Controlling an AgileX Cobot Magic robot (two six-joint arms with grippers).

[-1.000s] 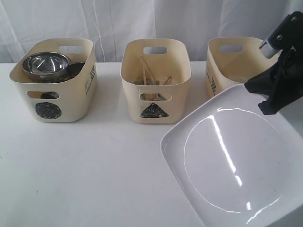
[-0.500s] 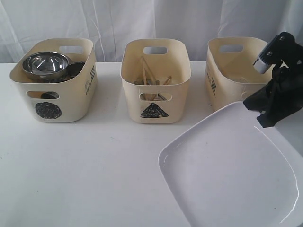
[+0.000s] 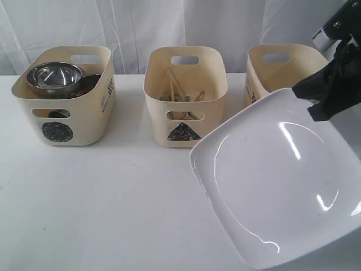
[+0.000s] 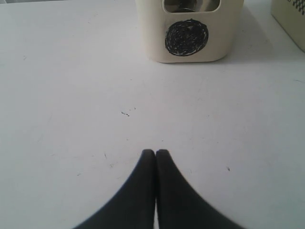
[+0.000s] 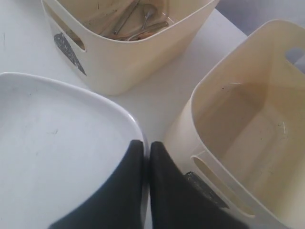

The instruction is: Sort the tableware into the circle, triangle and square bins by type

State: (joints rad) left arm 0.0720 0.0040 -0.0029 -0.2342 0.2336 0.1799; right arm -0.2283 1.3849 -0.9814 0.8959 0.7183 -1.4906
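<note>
Right gripper (image 5: 146,145) clamping white square plate (image 3: 271,180) rim, glossy, tilted

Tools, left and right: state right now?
Left tool: closed, holding nothing.
Right tool: closed on the edge of the white plate.

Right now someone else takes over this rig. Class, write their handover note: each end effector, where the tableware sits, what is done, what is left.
Left end effector: shut, holding nothing, over bare table in front of the circle bin.
Right end effector: shut on the rim of the white plate, held tilted beside the third bin.
Done: steel bowls in the circle bin; chopsticks and cutlery in the triangle bin.
Left: likely only the plate, into the third bin, which shows nothing inside.
</note>
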